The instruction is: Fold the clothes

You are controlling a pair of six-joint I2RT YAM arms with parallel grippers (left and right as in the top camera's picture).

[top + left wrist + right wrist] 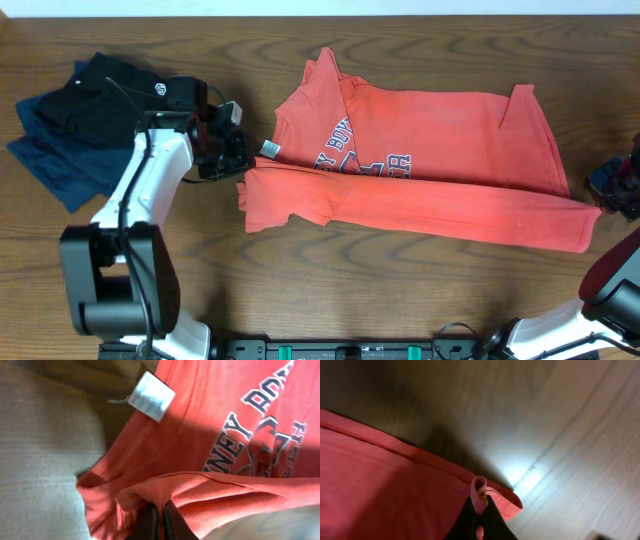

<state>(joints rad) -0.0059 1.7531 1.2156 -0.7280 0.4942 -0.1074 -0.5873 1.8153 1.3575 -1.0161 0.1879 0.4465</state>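
Right now the coral-red T-shirt point(430, 150) lies on the wooden table point(400, 300). It reaches from the middle of the overhead frame out to the right side. Its neck is at the left end, and the small white neck tag point(270, 150) sticks out there. One short sleeve point(322, 68) points toward the top of the frame.

The long side of the shirt nearest the bottom of the frame is turned over on top of the rest. It makes a long red band from left to right. The band hides the low part of the navy-and-white lettering point(362, 155).

The left tool point(236, 165) sits at the left end of that band, just under the tag. In the left wrist view its dark fingers point(172, 522) are pressed together at the bottom middle, pinching a fold of red cloth.

The right tool point(604, 190) is at the far right edge of the overhead frame, at the other end of the band. In the right wrist view its fingers point(495, 522) are pressed together on a little curl of red cloth at the shirt's corner.

A pile of folded navy and black clothes point(60, 130) lies in the upper left of the overhead frame, apart from the shirt. A small white round logo point(160, 90) shows on it
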